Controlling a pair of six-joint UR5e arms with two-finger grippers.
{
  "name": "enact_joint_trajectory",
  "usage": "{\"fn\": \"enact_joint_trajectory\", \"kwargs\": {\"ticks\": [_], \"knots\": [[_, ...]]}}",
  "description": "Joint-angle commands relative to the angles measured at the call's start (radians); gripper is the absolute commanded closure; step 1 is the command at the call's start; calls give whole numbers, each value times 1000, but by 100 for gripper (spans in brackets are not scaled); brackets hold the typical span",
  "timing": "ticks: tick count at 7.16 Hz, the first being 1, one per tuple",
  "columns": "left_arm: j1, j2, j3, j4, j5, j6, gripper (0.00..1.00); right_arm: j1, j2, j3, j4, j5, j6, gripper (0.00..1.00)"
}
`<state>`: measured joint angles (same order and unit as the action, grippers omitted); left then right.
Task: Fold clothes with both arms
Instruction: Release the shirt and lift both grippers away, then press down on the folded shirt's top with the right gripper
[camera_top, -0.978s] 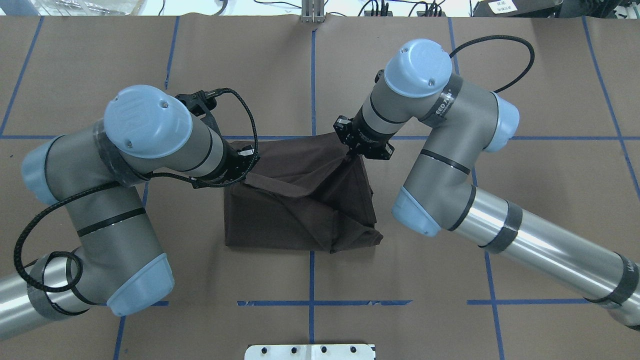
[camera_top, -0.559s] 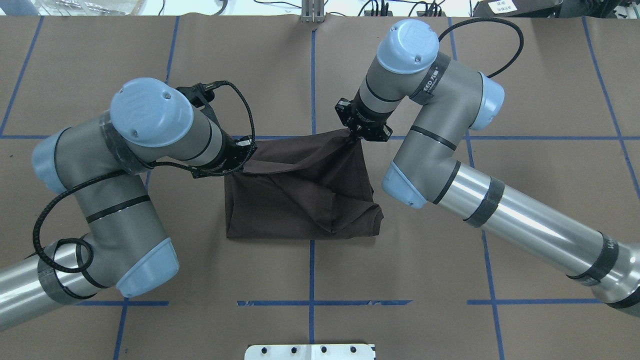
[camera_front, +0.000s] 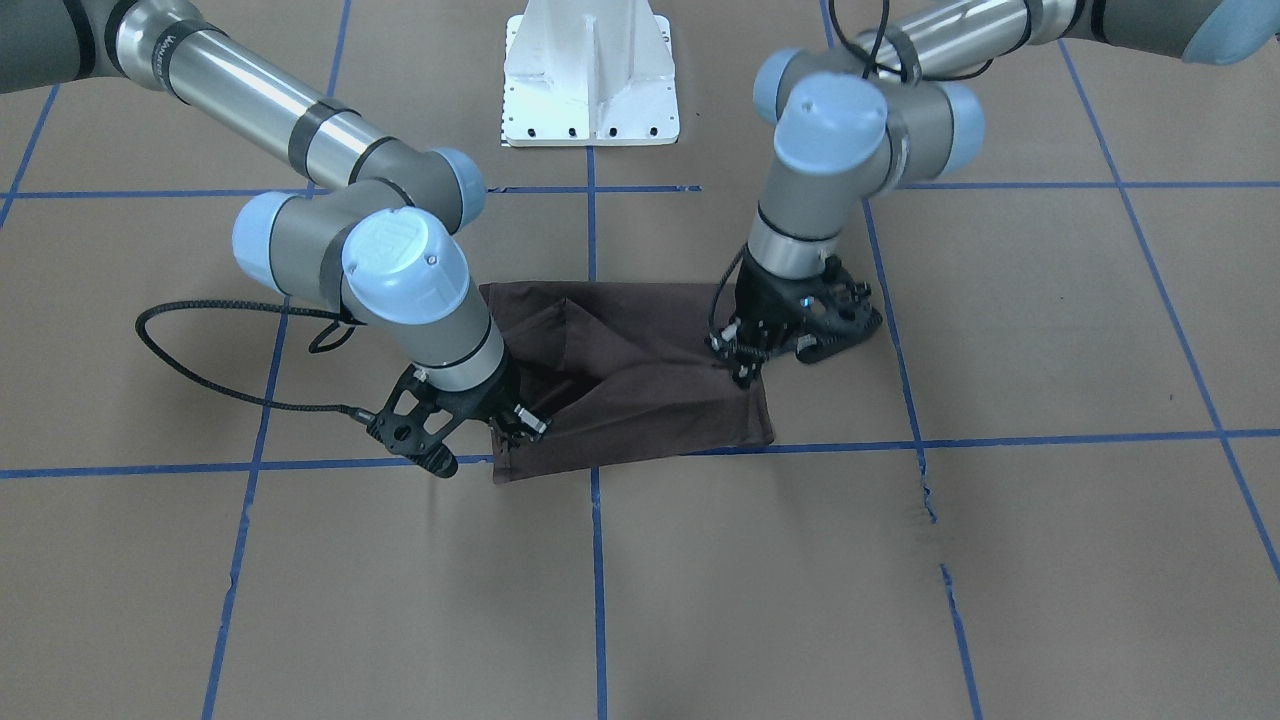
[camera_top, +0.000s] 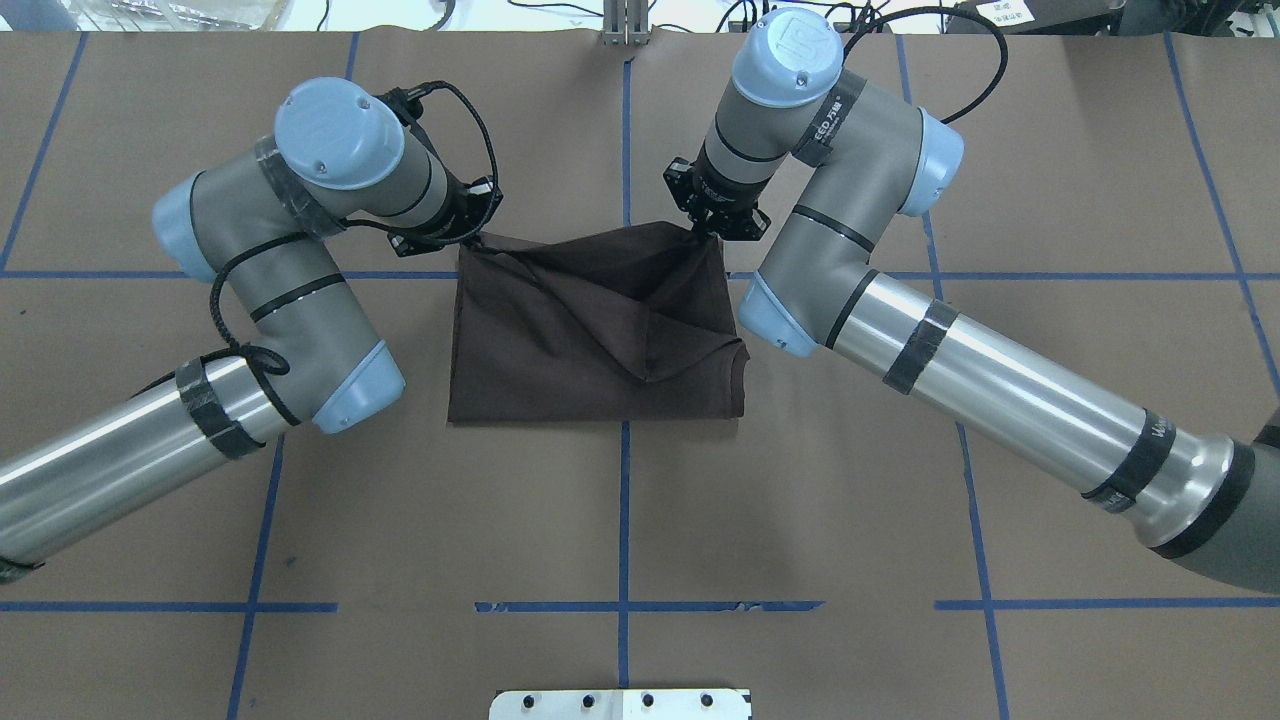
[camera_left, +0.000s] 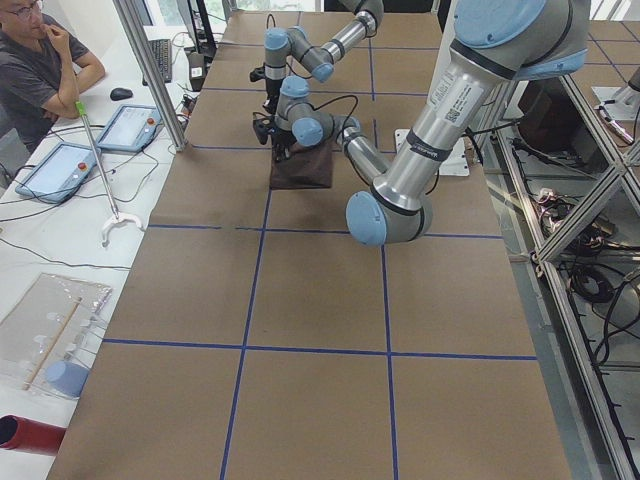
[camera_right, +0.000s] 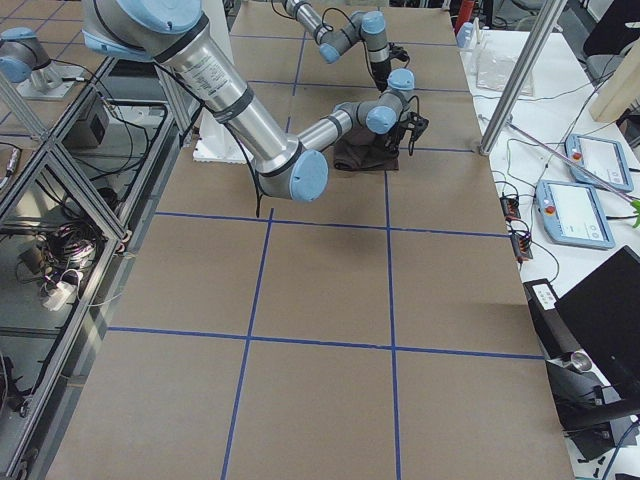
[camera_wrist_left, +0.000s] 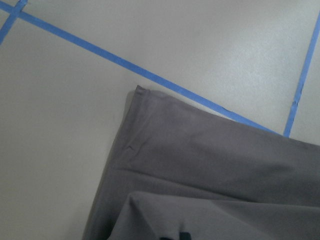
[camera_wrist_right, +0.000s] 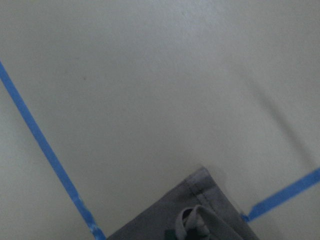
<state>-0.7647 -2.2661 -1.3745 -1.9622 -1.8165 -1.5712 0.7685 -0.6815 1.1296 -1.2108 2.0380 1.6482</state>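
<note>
Roughly midway: dark grey-brown short-sleeved soft T-shirt (camera_top: 600, 350) sits mid-scene on the brown paper-covered counter (camera_top: 800, 500), already a compact rectangle with a creased top layer. The left black two-finger pincer (camera_top: 468, 236) is nipped closed on that layer's far-left corner, and the right black two-finger pincer (camera_top: 712, 228) is closed on the far-right corner. Likely left to do: lay it down, let go, flatten the creases.

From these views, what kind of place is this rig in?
Most likely a robotics lab test cell: a paper-covered table marked with a blue tape grid, an operator at a side desk with teach pendants, and aluminium framing alongside.
</note>
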Motion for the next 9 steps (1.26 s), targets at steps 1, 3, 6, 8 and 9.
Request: {"fn": "enact_joint_trajectory", "kwargs": {"ticks": [1,3,6,8,9], "knots": [[-126,-46,152,-92,10,174,0,64,59,-152,33,-7,-138,0],[-139,-52,146,-90,-9,220,0,98,54,-151,30,7,-178,0],[-136,11,-24,-35,-95,220,0,14,-24,100,-40,7,-196,0],[-131,48,-127,46,-101,220,0,-140,-33,276,-227,-94,-196,0],[-131,51,-130,48,-99,221,0,-225,-39,307,-269,-199,-197,2]]}}
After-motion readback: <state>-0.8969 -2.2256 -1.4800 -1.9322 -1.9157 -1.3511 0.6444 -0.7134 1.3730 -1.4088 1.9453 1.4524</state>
